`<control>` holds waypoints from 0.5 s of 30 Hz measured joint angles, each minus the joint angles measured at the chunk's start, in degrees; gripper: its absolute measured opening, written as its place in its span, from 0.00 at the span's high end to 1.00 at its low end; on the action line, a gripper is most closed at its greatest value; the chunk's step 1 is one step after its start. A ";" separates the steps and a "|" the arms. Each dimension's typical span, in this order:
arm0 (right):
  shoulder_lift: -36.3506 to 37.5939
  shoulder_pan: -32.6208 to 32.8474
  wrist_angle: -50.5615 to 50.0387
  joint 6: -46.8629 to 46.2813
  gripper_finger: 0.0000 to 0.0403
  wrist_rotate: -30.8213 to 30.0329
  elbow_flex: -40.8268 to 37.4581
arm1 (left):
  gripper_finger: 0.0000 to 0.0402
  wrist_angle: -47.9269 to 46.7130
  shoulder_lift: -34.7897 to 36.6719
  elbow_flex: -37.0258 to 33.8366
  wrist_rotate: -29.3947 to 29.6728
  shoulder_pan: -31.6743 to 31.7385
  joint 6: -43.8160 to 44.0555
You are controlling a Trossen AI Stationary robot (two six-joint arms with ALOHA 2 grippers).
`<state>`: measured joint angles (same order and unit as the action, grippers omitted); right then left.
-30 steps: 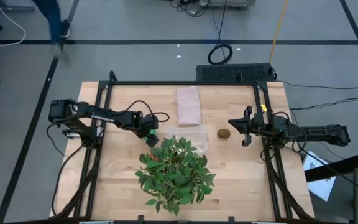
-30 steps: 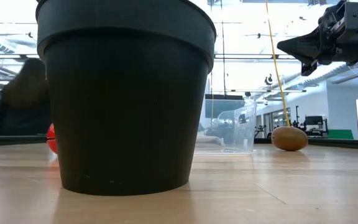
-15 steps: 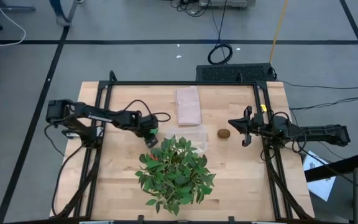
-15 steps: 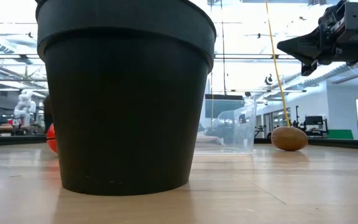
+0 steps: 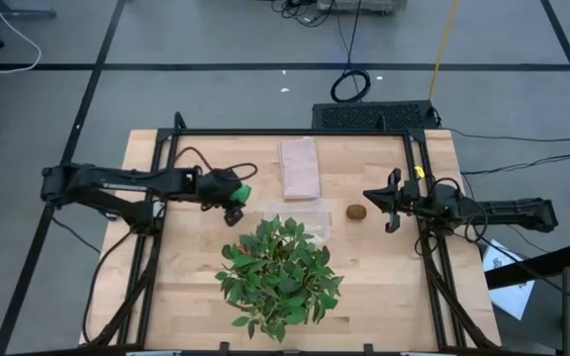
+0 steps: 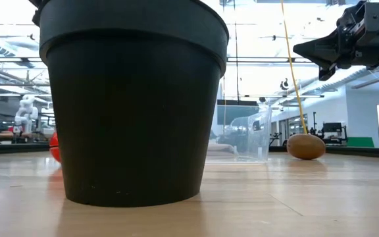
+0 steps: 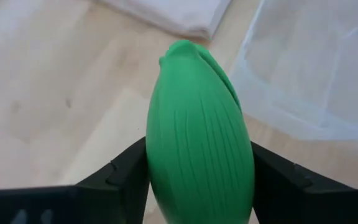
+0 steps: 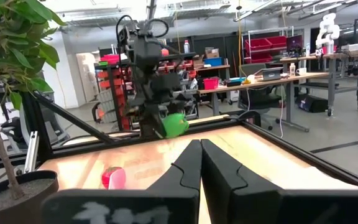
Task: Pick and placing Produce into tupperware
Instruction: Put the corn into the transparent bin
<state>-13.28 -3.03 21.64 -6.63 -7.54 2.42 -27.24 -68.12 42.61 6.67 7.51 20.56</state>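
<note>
My left gripper (image 5: 236,201) hangs above the table, left of the tupperware (image 5: 302,219), shut on the bright green oval (image 7: 197,143). The right wrist view shows that oval (image 8: 174,124) off the tabletop. The tupperware (image 6: 242,135) is a clear tub resting on its base. The brown kiwi-like ball (image 5: 357,212) lies on the wood right of it, also in the low view (image 6: 306,146). The small red piece (image 8: 114,177) sits on the table by the plant pot (image 6: 133,99). My right gripper (image 5: 388,204) waits shut beside the kiwi, raised above the table (image 6: 321,49). My left gripper pinches the green oval across its width, one finger (image 7: 120,177) on each long flank (image 7: 160,155). The fingers come from above, pointing down, and the oval's long axis runs along them. Its tip (image 7: 182,50) sticks out past the fingertips. The oval is lifted clear of the table.
A big leafy plant (image 5: 280,272) in a black pot stands at the table's near middle, just in front of the tupperware. A pinkish-beige folded cloth (image 5: 300,166) lies beyond the tub. Black frame rails (image 5: 156,247) run along both sides. Bare wood shows at the near left.
My left gripper, now shut on the green oval, has moved from the plant's left edge toward the table's far edge, carrying the oval with it; the arm behind it has straightened out to the left. A person beyond the table has walked out of view.
</note>
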 joint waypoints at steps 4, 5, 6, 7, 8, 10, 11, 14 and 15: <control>-0.29 0.01 0.10 -0.16 1.00 0.06 0.00 | 0.48 0.06 5.44 0.00 0.78 -0.22 -3.04; -0.36 0.00 0.26 -0.16 1.00 0.06 0.00 | 0.47 0.18 6.88 0.00 0.93 -0.37 -3.93; -0.40 0.00 0.20 -0.16 1.00 0.07 0.00 | 0.46 0.24 8.29 0.00 0.93 -0.53 -4.93; -0.44 0.00 0.14 -0.18 1.00 0.07 0.00 | 0.46 0.28 9.65 0.00 0.95 -0.71 -5.94; -0.42 0.01 0.16 -0.18 1.00 0.08 0.00 | 0.45 0.49 11.04 0.00 0.96 -1.01 -6.89; -0.42 0.00 0.18 -0.20 1.00 0.08 0.00 | 0.44 1.06 13.92 0.00 1.50 -1.70 -8.69; -0.42 0.00 0.17 -0.20 1.00 0.08 0.00 | 0.44 1.55 15.29 0.00 1.85 -2.07 -9.66; -0.42 0.02 0.16 -0.20 1.00 0.08 -0.02 | 0.46 3.18 19.10 0.02 2.44 -3.43 -13.46; -0.42 0.01 0.14 -0.20 1.00 0.08 -0.02 | 0.47 3.85 20.28 0.02 2.48 -3.86 -14.77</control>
<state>-13.69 -3.02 21.79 -6.83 -7.46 2.40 -23.40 -47.84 42.63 9.15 3.64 5.79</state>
